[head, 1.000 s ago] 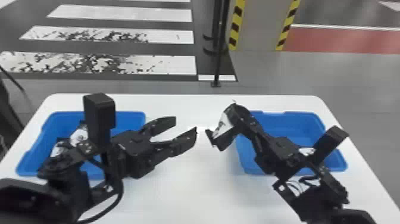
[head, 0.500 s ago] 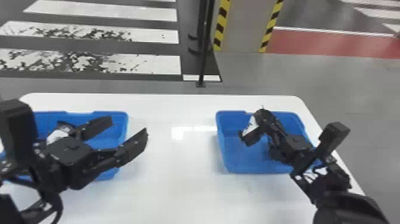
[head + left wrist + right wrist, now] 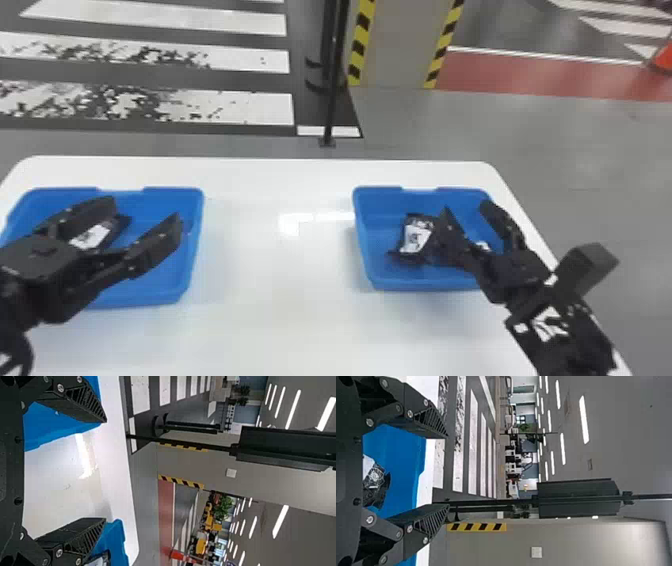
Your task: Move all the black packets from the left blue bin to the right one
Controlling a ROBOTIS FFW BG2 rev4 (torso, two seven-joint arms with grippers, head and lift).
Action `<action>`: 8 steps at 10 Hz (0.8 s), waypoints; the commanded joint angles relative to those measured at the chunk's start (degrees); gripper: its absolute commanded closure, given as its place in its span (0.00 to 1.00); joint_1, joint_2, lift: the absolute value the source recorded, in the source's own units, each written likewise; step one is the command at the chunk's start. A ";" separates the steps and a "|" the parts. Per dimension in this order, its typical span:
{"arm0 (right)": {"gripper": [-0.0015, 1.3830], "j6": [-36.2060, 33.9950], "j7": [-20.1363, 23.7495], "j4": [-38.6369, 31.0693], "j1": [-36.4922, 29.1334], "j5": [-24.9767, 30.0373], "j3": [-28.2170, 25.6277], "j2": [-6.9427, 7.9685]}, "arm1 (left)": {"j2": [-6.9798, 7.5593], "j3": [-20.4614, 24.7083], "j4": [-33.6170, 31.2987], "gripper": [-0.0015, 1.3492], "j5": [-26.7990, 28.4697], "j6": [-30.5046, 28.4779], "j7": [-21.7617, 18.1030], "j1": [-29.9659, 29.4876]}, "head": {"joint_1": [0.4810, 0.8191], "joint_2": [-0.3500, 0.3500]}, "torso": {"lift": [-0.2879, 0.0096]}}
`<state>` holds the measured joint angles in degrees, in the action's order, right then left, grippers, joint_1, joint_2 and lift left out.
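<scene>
My left gripper (image 3: 145, 220) stands open over the left blue bin (image 3: 150, 295), where a black packet with a white label (image 3: 95, 234) lies below its fingers. My right gripper (image 3: 465, 212) is open above the right blue bin (image 3: 372, 260). In that bin a black packet (image 3: 416, 239) lies beside one finger, which partly hides what is under it. The left wrist view shows the left gripper (image 3: 106, 471) with its fingers wide apart. In the right wrist view, the right gripper (image 3: 448, 473) has nothing between its fingertips, and a packet (image 3: 375, 483) lies in the bin.
Both bins stand on a white table (image 3: 280, 320), with a bare stretch of tabletop between them. Behind the table's far edge a thin black pole (image 3: 330, 100) rises from the floor.
The right gripper has opened and a packet it held lies in the right bin. The head view has shifted too, and the left gripper now shows over the left bin.
</scene>
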<state>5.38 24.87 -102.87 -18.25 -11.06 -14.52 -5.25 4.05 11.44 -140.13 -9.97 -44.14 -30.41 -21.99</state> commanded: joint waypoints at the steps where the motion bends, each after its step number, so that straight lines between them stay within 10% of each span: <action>1: 0.09 0.53 -0.87 -9.98 -8.32 2.61 0.01 2.00 | -0.18 2.61 0.00 0.12 2.09 -0.01 0.44 0.47 | 0.63 0.31 | 0.50; 4: 0.10 0.53 -1.05 -19.27 -18.45 1.69 0.23 3.58 | -0.27 8.21 1.83 0.12 10.31 -2.40 0.96 3.99 | 0.63 0.45 | 0.50; 8: 0.10 -1.86 -0.96 -22.50 -23.09 -1.50 1.83 3.76 | 3.25 6.96 15.19 0.12 16.37 -9.58 0.96 14.11 | 0.63 0.67 | 0.50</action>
<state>3.75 23.96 -125.19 -40.96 -12.13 -12.72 -1.49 6.74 19.04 -127.20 5.47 -52.54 -29.44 -9.56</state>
